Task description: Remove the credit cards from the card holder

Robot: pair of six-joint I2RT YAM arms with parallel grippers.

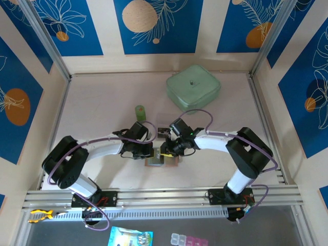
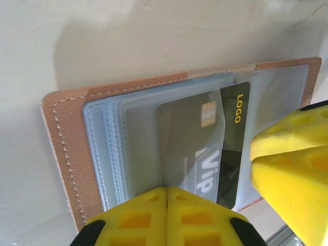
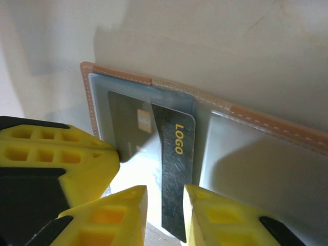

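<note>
- The card holder (image 1: pixel 163 162) lies open on the desk (image 1: pixel 102 97), low in the middle of the top view.
- The left claw (image 2: pixel 167 205) is closed tight at the holder's edge.
- The right claw (image 3: pixel 165 215) is a little open. A dark card (image 3: pixel 177 164) sticks out between its fingers.

we noted white links and black joints on the left arm (image 1: pixel 102 148) and right arm (image 1: pixel 218 142), purple cables (image 1: pixel 197 111) looping along both, and yellow fingers (image 2: pixel 205 218) moulded with hollow square cells.
</note>
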